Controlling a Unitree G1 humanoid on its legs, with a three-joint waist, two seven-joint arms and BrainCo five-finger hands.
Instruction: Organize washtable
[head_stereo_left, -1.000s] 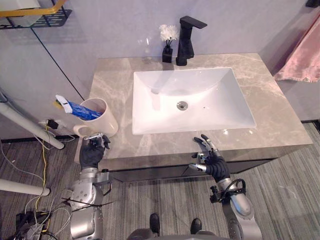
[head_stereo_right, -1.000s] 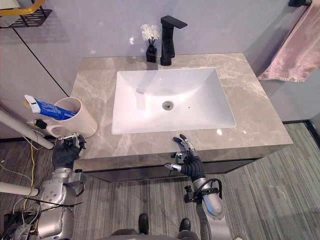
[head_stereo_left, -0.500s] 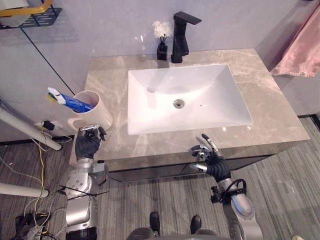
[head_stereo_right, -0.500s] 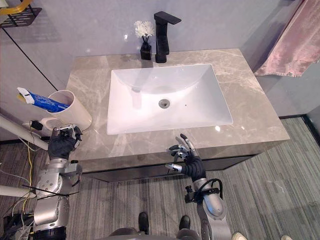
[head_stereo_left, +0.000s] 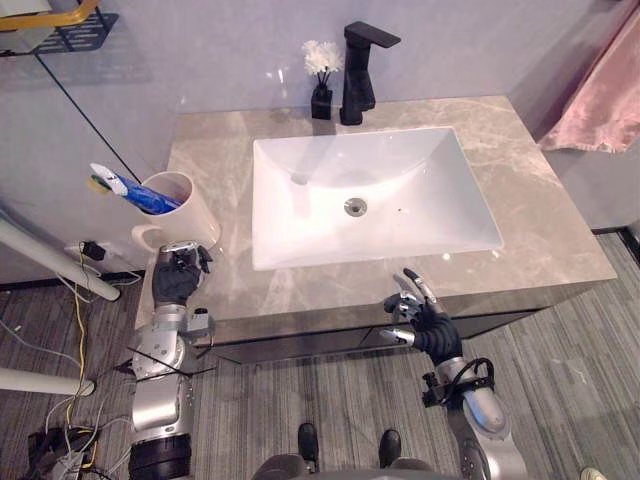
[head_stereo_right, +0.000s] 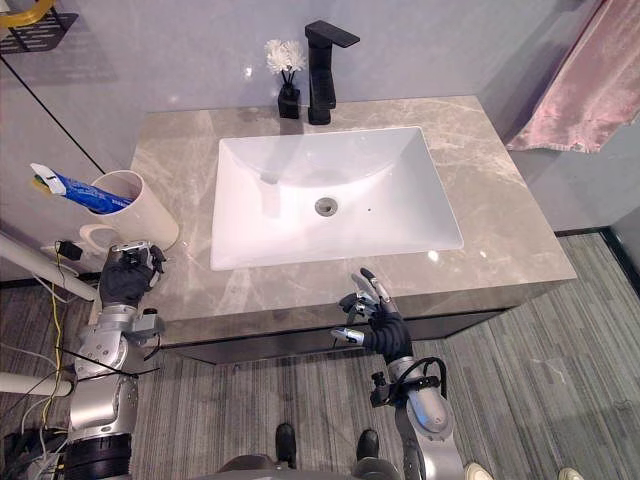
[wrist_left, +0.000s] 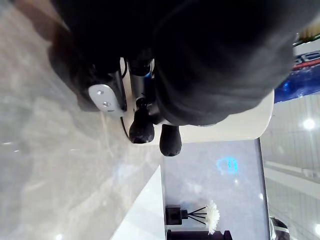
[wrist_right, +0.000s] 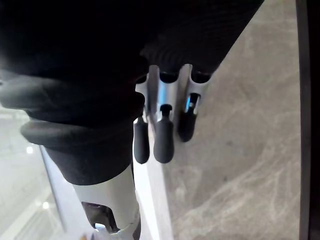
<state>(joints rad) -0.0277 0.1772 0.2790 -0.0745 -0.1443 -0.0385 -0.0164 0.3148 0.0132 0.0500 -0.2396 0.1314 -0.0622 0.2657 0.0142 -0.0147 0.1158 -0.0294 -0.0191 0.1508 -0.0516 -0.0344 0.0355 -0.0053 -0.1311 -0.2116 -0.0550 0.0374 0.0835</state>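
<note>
Right hand: hanging slack, fingers loosely spread and gripping nothing, at the counter's front edge, 5 o'clock from the sink.
Left hand: curling its fingers on nothing, just at 6 o'clock from the cup.
Cup: standing upright at the counter's left edge, 9 o'clock from the sink, with a blue tube leaning out toward 10 o'clock.
Handling: probably glazed ceramic, so stiff, slick and breakable, and tipping easily under the leaning tube. Gripping the handle or low round the body is looking safest.
Hidden: the handle is showing only in part, and hand-to-cup contact is unclear. Something yellow-green is peeking out behind the tube, possibly a brush.
Far: faucet and diffuser standing at 12 o'clock.
</note>
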